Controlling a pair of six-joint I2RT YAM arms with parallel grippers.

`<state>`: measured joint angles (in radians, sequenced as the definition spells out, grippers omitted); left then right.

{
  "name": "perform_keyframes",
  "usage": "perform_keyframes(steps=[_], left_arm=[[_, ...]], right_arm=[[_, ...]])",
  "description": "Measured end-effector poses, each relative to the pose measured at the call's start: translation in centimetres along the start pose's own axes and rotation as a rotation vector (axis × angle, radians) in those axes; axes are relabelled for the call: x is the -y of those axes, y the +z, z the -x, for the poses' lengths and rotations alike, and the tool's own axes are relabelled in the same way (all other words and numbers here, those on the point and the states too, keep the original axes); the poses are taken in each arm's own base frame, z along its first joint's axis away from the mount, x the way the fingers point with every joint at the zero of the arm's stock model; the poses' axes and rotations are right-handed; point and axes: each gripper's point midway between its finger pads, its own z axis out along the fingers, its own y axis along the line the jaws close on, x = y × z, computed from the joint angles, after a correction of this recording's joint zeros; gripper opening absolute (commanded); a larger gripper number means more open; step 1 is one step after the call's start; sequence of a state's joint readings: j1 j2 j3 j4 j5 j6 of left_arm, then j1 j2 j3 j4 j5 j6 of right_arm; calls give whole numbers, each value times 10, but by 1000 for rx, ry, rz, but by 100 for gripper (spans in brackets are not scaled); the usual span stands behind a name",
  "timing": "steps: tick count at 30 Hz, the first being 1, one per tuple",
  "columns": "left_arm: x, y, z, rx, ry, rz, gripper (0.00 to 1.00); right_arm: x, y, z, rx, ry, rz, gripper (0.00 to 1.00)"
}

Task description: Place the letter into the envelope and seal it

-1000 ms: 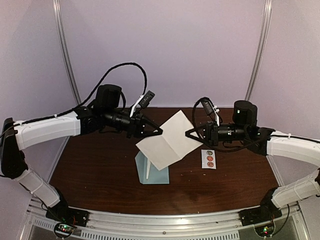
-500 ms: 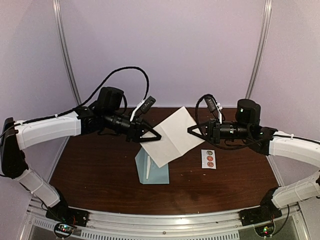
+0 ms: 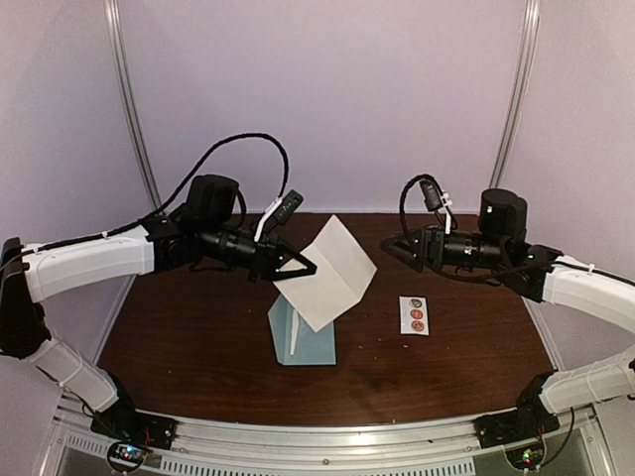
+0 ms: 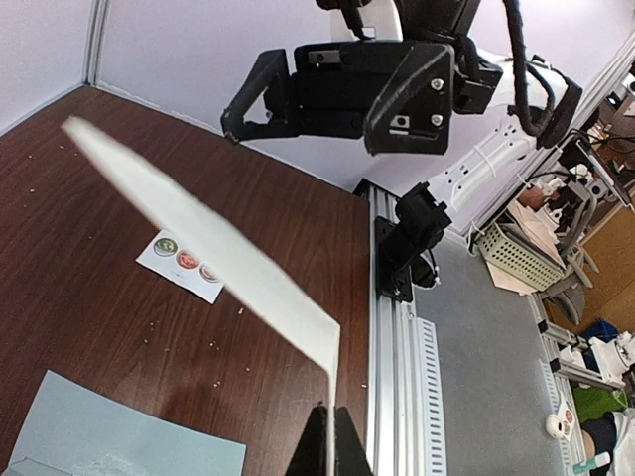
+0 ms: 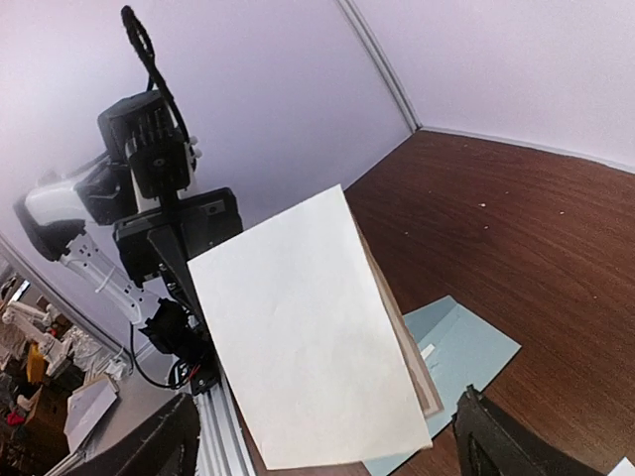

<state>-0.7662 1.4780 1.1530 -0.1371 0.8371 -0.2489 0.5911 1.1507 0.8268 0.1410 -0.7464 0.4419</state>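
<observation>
The step in hand, as I judge it, is the folding of the letter [image 3: 332,270] in the air; it is not yet inside the envelope, and nothing is sealed

The left gripper [image 3: 310,266] is closed on the left edge of the letter and holds it in the air, tilted, with the white back toward the right arm. In the right wrist view a cream layer shows behind the white one, so the sheet seems to be folded in two. The right gripper [image 3: 389,250] is wide and holds nothing; it is to the right of the letter, near it but not touching

The envelope lies flat on the table [image 3: 179,337], just below the letter and the left gripper, and its far part is hidden by the sheet in the top view. Whether its flap is open, I cannot tell. A small sticker strip [image 3: 416,314] lies on the table to the right, below the right gripper

The next move probably calls for the right gripper to go back to the letter and fold it further, in the air. The sheet looks wider than the envelope, so the alignment must be careful
</observation>
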Motion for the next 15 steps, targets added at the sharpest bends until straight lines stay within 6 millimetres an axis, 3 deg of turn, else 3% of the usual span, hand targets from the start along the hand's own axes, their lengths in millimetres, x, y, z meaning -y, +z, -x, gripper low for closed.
perform_keyframes(steps=[4, 9, 15], left_arm=[[-1, -3, 5, 25, -17, 28, 0], [-2, -4, 7, 34, -41, 33, 0], [2, -4, 7, 33, -46, 13, 0]], right_arm=[[7, -13, 17, 55, -37, -103, 94], [-2, -17, 30, 84, -101, -121, 87], [-38, 19, 9, -14, -155, -13, 74]])
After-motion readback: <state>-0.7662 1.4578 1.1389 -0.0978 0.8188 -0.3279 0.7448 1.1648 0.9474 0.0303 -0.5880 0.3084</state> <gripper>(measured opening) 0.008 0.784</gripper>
